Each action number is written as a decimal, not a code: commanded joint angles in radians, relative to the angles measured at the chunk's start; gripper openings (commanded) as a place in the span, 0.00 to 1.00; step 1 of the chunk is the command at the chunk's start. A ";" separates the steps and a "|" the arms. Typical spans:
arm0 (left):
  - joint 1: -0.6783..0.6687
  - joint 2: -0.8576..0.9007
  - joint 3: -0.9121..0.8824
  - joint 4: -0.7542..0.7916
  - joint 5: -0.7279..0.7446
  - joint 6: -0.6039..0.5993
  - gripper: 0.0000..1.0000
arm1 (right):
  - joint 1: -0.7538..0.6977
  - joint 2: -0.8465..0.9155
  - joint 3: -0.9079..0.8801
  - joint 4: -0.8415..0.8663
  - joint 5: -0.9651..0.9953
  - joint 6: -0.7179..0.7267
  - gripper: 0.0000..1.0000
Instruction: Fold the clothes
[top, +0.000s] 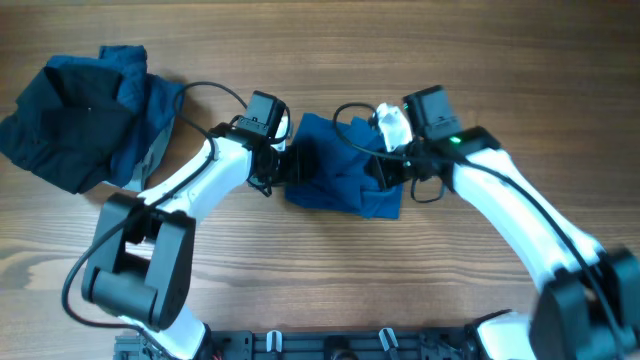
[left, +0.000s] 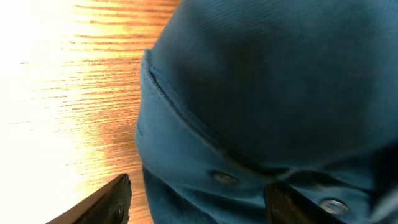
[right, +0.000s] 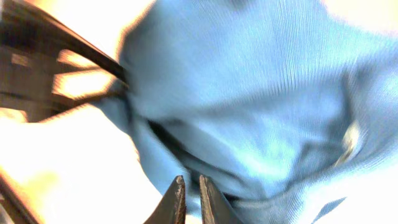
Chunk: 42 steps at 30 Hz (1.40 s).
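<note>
A mid-blue garment (top: 335, 165) lies crumpled at the table's middle. My left gripper (top: 283, 165) is at its left edge. In the left wrist view the fingers (left: 199, 205) are open, one on the wood and one on the fabric, with a seamed edge with snap buttons (left: 261, 74) between them. My right gripper (top: 385, 172) is on the garment's right part. In the right wrist view its fingers (right: 189, 200) are closed to a narrow gap, pinching a fold of the blue fabric (right: 261, 93).
A pile of darker blue and near-black clothes (top: 70, 110), one showing a grey lining (top: 150, 160), lies at the far left of the wooden table (top: 300, 280). The arm bases (top: 350, 345) sit along the front edge.
</note>
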 joint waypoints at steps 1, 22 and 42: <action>0.001 -0.084 -0.010 0.006 0.001 0.002 0.71 | 0.000 -0.066 0.001 0.087 -0.066 0.094 0.04; 0.119 -0.095 -0.010 0.048 0.076 0.001 1.00 | -0.046 0.329 -0.015 0.177 0.314 0.219 0.04; 0.095 0.291 -0.010 0.459 0.675 -0.061 1.00 | -0.074 0.292 -0.015 0.105 0.247 0.169 0.04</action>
